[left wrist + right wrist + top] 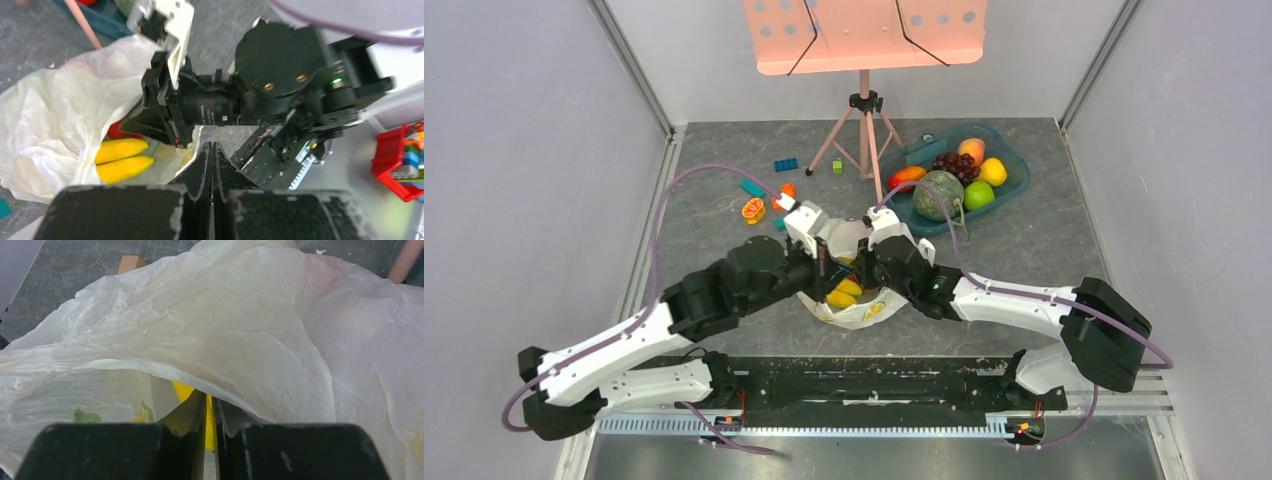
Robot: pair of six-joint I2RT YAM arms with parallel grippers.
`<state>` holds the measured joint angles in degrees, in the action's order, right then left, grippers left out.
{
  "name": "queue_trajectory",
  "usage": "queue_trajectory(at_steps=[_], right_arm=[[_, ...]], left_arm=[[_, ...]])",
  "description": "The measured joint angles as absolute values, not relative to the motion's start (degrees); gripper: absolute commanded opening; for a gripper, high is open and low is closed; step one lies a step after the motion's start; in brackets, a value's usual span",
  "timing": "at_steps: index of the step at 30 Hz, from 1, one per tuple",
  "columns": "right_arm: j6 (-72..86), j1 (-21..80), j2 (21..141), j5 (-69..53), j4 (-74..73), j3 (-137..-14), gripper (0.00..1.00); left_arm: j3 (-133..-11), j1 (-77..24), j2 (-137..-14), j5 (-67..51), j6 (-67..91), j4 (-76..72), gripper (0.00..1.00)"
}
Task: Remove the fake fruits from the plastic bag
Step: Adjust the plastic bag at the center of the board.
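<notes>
The plastic bag lies crumpled at the table's middle, its mouth between my two grippers. The yellow banana bunch lies inside it. In the left wrist view the bag holds the bananas with a red ball behind them. My left gripper is shut well above the bag. My right gripper is shut just inside the mouth under the bag film. Yellow banana shows past its tips.
A blue tray at the back right holds a netted melon, dark grapes and other fruits. A tripod with a pink board stands behind the bag. Toy bricks and an orange slice lie back left.
</notes>
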<state>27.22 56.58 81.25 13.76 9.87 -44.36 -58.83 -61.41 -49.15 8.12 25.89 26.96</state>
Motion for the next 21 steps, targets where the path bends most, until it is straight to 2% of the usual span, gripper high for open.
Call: queue_trajectory(at_steps=[8, 21], right_arm=[[27.6, 55.8, 79.5, 13.9, 9.9, -42.6, 0.09], [27.3, 55.3, 79.7, 15.6, 9.3, -41.2, 0.09]], left_arm=[[-44.7, -63.8, -51.3, 15.3, 26.2, 20.4, 0.02], [-42.2, -63.8, -60.3, 25.1, 26.1, 12.9, 0.02]])
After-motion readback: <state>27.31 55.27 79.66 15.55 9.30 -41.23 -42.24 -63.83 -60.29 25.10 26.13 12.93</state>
